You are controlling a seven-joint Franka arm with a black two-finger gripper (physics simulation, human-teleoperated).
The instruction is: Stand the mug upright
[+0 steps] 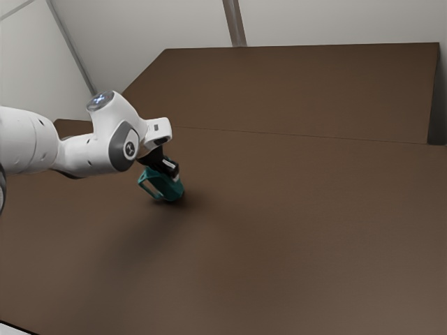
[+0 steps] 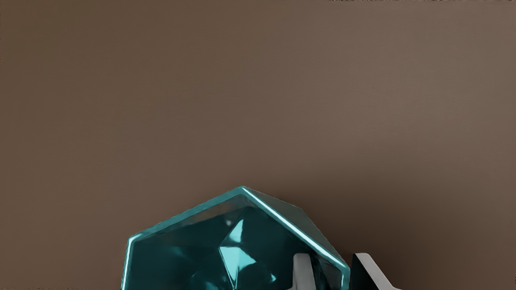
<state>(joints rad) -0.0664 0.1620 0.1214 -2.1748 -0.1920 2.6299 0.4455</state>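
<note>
Claw, black, two-fingered (image 2: 331, 257): pinching the mug's wall near the rim, one pale-tipped finger (image 2: 304, 274) inside the mouth, its partner (image 2: 371, 274) outside.

Item: one mug, teal, glossy, faceted, with angular handle (image 1: 147, 189). Material not certain; possibly glazed ceramic or hard plastic. Location: at the claw, low over or on the brown tabletop (image 1: 279, 230), toward the exterior view's left; whether any edge touches the surface cannot be told. Attitude: tilted, not upright; mouth toward the claw, handle toward the exterior view's left.

Handling notes, by judgement: stiff, fairly light, likely smooth enough to slip along its polished facets. If ceramic, liable to chip at the rim (image 2: 187, 213) should it drop or knock. A wall grip holds to one side of the body, so the weight may swing or twist between the pads.

Recommended hold: firm and steady on the wall, pads flat to a facet rather than across a corner, handle left free. Still wanting: a slow turn until the base faces down, then a gentle seating before release.
</note>
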